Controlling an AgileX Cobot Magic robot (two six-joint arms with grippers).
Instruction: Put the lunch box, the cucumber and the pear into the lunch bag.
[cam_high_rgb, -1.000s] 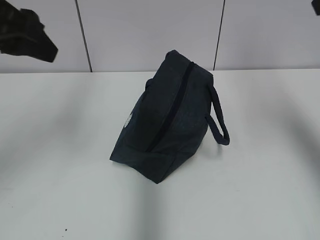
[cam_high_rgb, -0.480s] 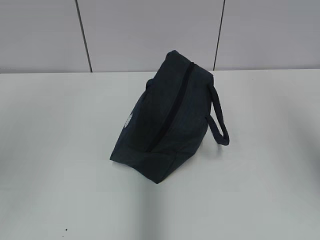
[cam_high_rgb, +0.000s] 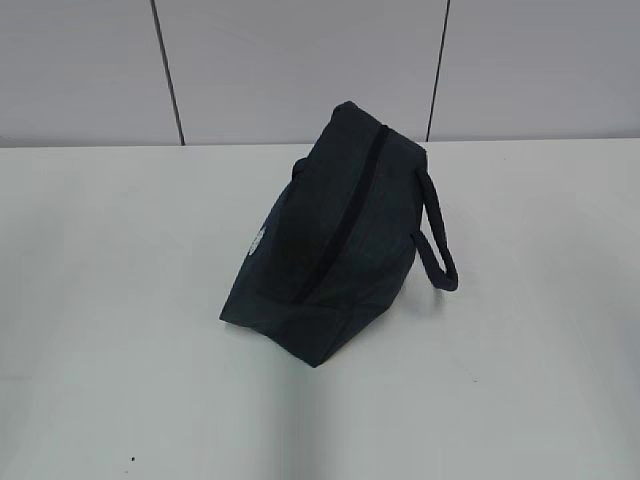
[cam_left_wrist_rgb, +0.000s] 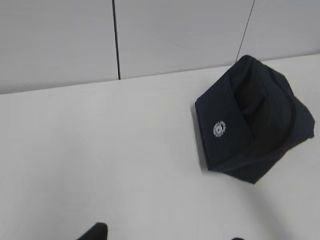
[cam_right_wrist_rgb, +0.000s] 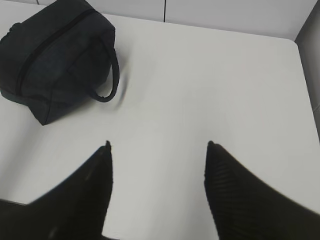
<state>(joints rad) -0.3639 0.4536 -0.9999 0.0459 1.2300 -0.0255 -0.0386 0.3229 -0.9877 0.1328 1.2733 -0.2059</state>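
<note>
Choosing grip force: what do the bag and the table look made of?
Bag: soft woven fabric, matte navy; it sags and creases, with a floppy loop handle. Table: smooth hard white top, faint sheen, probably laminate; the material can't be confirmed.

No text was legible. The large dark navy fabric lunch bag (cam_left_wrist_rgb: 252, 120) bore a small round white emblem (cam_left_wrist_rgb: 219, 128) on its side panel, its ring of lettering too blurred to read.

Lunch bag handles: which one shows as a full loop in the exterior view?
The right-side handle, arching clear of the lunch bag; the left handle barely shows.
</note>
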